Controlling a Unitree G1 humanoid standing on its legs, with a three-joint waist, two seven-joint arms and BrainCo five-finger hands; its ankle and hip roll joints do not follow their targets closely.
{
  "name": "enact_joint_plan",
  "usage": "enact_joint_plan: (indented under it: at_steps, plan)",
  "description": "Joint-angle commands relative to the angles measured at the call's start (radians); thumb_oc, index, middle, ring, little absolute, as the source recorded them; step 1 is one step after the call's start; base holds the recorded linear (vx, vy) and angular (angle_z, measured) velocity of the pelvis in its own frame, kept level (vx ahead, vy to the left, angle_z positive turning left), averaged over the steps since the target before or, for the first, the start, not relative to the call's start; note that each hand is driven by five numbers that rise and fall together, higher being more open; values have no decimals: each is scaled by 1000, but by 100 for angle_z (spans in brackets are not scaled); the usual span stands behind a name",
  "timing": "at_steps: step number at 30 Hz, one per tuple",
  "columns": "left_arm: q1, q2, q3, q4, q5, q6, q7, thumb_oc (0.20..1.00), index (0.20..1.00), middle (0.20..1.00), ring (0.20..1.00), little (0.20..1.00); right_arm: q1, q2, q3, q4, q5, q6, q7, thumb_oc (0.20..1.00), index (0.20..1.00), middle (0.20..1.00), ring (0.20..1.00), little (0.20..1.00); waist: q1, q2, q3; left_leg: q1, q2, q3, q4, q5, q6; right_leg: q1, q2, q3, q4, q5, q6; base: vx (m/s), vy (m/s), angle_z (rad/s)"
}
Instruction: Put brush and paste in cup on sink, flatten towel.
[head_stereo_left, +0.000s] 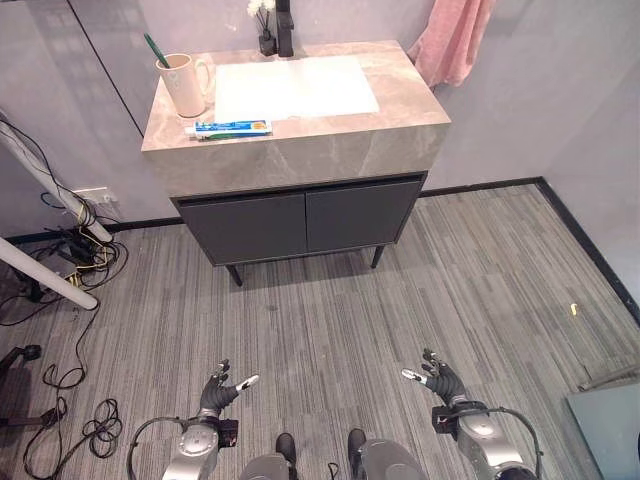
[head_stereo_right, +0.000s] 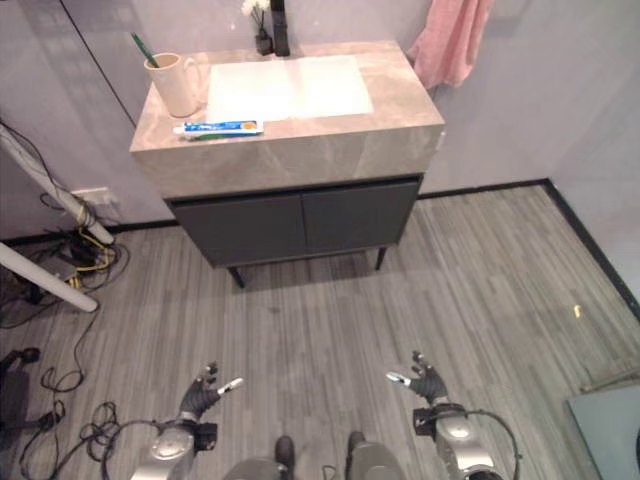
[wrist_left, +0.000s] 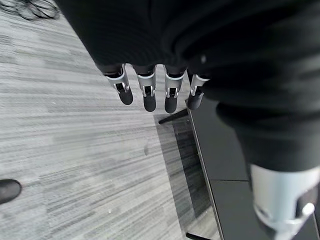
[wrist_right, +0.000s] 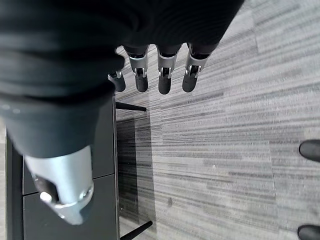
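Both my hands hang open and empty low in the frame, left hand (head_stereo_left: 218, 392) lower left and right hand (head_stereo_left: 441, 380) lower right. The paste (head_stereo_left: 229, 128) lies at upper left on the sink (head_stereo_left: 300, 150) front edge, long axis across the frame, just before the cup (head_stereo_left: 186, 84), which already holds the brush (head_stereo_left: 155, 49). It sits on my left hand's side, well apart from both, and the towel (head_stereo_left: 450, 38) hangs at upper right.

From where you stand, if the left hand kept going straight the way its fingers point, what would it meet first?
Probably the dark cabinet under the sink counter. The left hand is open, high over the carpet, fingers aimed forward at the cabinet doors, with bare floor between. Depth is hard to judge.
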Motion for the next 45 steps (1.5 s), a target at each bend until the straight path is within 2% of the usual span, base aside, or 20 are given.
enact_joint_plan:
  at_steps: [1, 6, 11, 14, 24, 27, 33, 40, 42, 45]
  plan:
    - [9, 39, -4, -109, 16, -65, 20, 1000, 1000, 1000, 1000, 1000, 6, 6, 1, -69, -7, -61, -21, 1000, 1000, 1000, 1000, 1000, 16, -30, -41, -54, 0, -3, 148, -65, -8, 25, -33, 39, -2, 39, 67, 5, 8, 5]
    - [7, 41, 4, -113, 10, -69, 30, 1000, 1000, 1000, 1000, 1000, -5, 10, 1, -61, -8, -65, -33, 1000, 1000, 1000, 1000, 1000, 22, -33, -31, -51, -1, 0, 164, -76, -5, 27, -36, 39, 9, 31, 64, 4, 11, 4]
    - [-1, 34, 13, -86, -5, -62, 40, 1000, 1000, 1000, 1000, 1000, -6, 36, -8, -54, 116, -64, -10, 1000, 1000, 1000, 1000, 1000, 23, -36, -27, -40, -4, 11, 160, -80, -1, 32, -36, 49, 0, 37, 63, 1, 3, 1]
    - [-3, 26, 12, -65, -11, -58, 39, 1000, 1000, 1000, 1000, 1000, -11, 46, -15, -47, 133, -67, -20, 1000, 1000, 1000, 1000, 1000, 23, -33, -34, -33, -8, 19, 150, -78, 2, 39, -36, 60, -30, 48, 63, 0, 0, 0]
    - [-11, 29, -16, -72, 16, -55, 48, 1000, 1000, 1000, 1000, 1000, -36, 32, -5, -32, 13, -48, -87, 1000, 1000, 1000, 1000, 1000, 33, -22, -35, -23, -37, 30, 125, -81, 27, 70, -57, 87, -103, 81, 85, 31, 71, -7]
    - [1, 33, -18, -96, -18, -55, 17, 1000, 1000, 1000, 1000, 1000, -32, 34, 10, -25, 45, -33, -51, 1000, 1000, 1000, 1000, 1000, 42, -28, -42, -20, -62, 33, 109, -87, 40, 87, -79, 100, -144, 108, 106, 66, 147, -4]
    - [-1, 48, -14, -101, 2, -59, 15, 1000, 1000, 1000, 1000, 1000, -49, 48, 17, -21, 57, -33, -44, 1000, 1000, 1000, 1000, 1000, 50, -35, -40, -19, -87, 45, 91, -89, 61, 71, -100, 128, -143, 141, 129, 29, 119, -4]
    - [-11, 57, -21, -86, 30, -56, 16, 1000, 1000, 1000, 1000, 1000, -48, 63, 23, -6, 51, -26, -44, 1000, 1000, 1000, 1000, 1000, 53, -42, -45, -10, -102, 47, 78, -95, 74, 64, -115, 134, -142, 167, 138, 31, 74, -7]
    - [-11, 55, -23, -72, 34, -52, 22, 1000, 1000, 1000, 1000, 1000, -44, 66, 22, 0, 49, -26, -47, 1000, 1000, 1000, 1000, 1000, 49, -42, -47, -2, -103, 42, 64, -90, 76, 54, -112, 138, -119, 185, 140, 37, 48, 0]
    - [-11, 55, -34, -68, 55, -46, 23, 1000, 1000, 1000, 1000, 1000, -38, 66, 19, -8, 48, -27, -52, 1000, 1000, 1000, 1000, 1000, 39, -36, -43, 34, -101, 40, 4, -70, 84, 13, -101, 149, -47, 252, 146, 17, 48, 3]
